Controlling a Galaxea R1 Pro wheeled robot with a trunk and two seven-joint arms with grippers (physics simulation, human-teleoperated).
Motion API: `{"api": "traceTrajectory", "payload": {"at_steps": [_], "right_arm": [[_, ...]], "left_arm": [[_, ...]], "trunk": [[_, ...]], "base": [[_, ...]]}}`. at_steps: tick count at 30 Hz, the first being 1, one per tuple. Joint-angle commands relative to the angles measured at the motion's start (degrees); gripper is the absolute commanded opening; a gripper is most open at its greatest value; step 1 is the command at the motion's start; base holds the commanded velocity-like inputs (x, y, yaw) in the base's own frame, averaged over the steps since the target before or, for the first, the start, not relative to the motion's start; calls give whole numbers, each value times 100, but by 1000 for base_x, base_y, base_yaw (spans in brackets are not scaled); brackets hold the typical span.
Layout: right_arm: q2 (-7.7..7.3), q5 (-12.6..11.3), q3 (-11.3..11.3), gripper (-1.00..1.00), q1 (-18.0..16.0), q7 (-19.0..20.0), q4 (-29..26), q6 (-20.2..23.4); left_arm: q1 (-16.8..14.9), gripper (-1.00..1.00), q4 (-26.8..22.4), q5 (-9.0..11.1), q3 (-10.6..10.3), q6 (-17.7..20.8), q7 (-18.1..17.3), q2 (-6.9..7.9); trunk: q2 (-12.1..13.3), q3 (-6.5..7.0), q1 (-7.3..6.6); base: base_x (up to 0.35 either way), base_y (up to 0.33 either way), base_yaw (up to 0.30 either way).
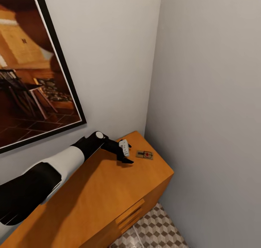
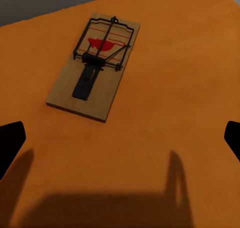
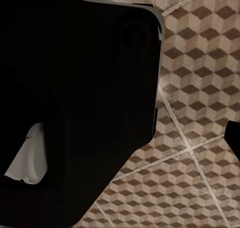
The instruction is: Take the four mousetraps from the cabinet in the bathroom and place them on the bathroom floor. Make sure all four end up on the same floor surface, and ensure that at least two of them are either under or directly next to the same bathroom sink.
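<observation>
One mousetrap [image 1: 144,155], a small brown board with a dark wire bar and a red mark, lies flat on the orange-wood cabinet [image 1: 108,190] top near the wall corner. My left gripper [image 1: 127,154] hovers just left of it, open and holding nothing. The left wrist view looks down on the mousetrap [image 2: 94,65] on the cabinet top [image 2: 165,113], ahead of my left gripper [image 2: 120,143], whose tips sit far apart at the frame's edges. In the right wrist view one fingertip [image 3: 233,137] of my right gripper sits far out at the frame edge, above the cube-patterned bathroom floor [image 3: 200,88].
A large black-framed picture [image 1: 32,70] hangs on the wall behind the cabinet. Grey walls meet in a corner right beside the trap. Drawer fronts [image 1: 130,213] face the tiled floor [image 1: 159,230]. A black part of my own body [image 3: 75,88] fills much of the right wrist view.
</observation>
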Motion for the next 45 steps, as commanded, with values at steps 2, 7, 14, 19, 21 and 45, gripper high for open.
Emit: {"api": "traceTrajectory", "payload": {"at_steps": [2, 7, 14, 19, 21, 45], "right_arm": [[-2, 39, -50, 100, -3, 24, 4, -19], [-2, 38, -50, 100, -3, 24, 4, -19], [-2, 38, -50, 100, -3, 24, 4, -19], [-2, 38, -50, 100, -3, 24, 4, -19], [-2, 38, -49, 100, -3, 24, 4, -19], [-2, 38, -50, 100, -3, 24, 4, -19]], "left_arm": [[-8, 100, 4, -28, 9, -55, -7, 7], [-19, 100, -11, -29, 23, -52, -13, 107], [-23, 100, -8, -29, 36, -46, 4, 186], [-23, 100, -5, -24, 219, -52, 6, 182], [-24, 100, -5, -22, 384, -53, -4, 178], [-24, 100, -246, -20, 671, -55, -38, 92]], "trunk": [[-11, -26, 3], [-11, -66, 3], [-11, -123, 3], [-11, -163, 3], [-11, -179, 3], [-11, -370, 3]], "base": [[0, 0, 0], [0, 0, 0], [0, 0, 0], [0, 0, 0], [0, 0, 0], [0, 0, 0]]}}
